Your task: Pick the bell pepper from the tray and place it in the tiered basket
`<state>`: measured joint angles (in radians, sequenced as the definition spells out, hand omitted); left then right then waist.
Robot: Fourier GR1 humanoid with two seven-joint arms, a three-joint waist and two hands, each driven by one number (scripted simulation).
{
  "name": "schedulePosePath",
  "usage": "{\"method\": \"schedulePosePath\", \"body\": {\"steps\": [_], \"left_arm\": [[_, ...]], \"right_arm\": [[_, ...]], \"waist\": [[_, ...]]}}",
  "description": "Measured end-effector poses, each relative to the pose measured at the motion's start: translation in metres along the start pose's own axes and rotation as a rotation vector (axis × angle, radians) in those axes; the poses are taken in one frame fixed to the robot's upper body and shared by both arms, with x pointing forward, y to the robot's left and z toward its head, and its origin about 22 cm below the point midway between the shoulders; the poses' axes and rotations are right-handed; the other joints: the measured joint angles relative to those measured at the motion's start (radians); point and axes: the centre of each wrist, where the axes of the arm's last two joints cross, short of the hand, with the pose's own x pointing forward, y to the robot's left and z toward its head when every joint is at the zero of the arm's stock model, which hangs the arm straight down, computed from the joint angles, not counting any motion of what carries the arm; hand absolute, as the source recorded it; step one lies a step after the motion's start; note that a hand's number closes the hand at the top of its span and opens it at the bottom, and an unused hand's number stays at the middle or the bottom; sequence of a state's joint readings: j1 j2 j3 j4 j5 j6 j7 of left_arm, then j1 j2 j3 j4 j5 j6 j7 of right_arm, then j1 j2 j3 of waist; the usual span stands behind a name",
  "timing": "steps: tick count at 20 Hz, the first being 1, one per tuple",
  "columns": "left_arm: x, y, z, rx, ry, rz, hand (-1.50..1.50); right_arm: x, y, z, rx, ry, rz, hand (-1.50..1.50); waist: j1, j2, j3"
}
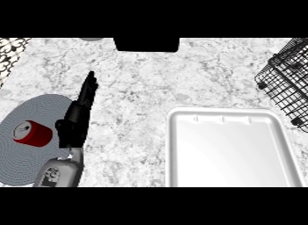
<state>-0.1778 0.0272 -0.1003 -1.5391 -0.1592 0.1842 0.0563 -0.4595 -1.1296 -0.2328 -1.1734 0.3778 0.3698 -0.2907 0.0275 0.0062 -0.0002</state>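
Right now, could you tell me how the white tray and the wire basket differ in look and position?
The tray is solid white with a raised rim, whereas the tiered basket is open black wire mesh. The tray lies in the near centre-right; the basket stands beyond it at the right edge, cut off. Both rest on the marble counter, and neither shows a bell pepper.

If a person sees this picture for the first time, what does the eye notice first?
The white tray at lower right shows no bell pepper in it. The black wire tiered basket stands at the right edge. At left, the open left hand reaches beside a red can on a grey round mat.
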Motion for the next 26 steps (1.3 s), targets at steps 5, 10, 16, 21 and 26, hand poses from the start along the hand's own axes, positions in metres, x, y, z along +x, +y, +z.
{"method": "schedulePosePath", "body": {"steps": [5, 10, 16, 21, 26], "left_arm": [[-0.001, 0.001, 0.004, -0.003, -0.007, -0.001, 0.0], [-0.006, 0.003, 0.003, -0.002, -0.006, -0.003, 0.0], [0.002, 0.003, 0.002, -0.008, -0.002, -0.005, 0.0], [-0.005, 0.008, 0.0, -0.001, -0.001, -0.004, 0.0], [-0.002, 0.009, -0.002, 0.004, -0.009, -0.003, 0.0]], "right_arm": [[-0.016, 0.018, -0.02, -0.008, 0.014, 0.048, 1.5], [-0.026, 0.036, -0.036, 0.02, 0.093, -0.075, -1.5], [-0.048, 0.049, -0.04, 0.066, 0.121, -0.271, -1.5], [-0.059, 0.044, -0.04, -0.017, 0.143, -0.467, -1.5], [-0.081, 0.018, -0.017, -0.133, 0.261, -0.588, -1.5]], "waist": [[0.005, 0.001, 0.0], [0.004, 0.002, 0.0], [0.006, 0.003, 0.001], [0.002, 0.004, 0.002], [0.004, 0.006, 0.002]]}}
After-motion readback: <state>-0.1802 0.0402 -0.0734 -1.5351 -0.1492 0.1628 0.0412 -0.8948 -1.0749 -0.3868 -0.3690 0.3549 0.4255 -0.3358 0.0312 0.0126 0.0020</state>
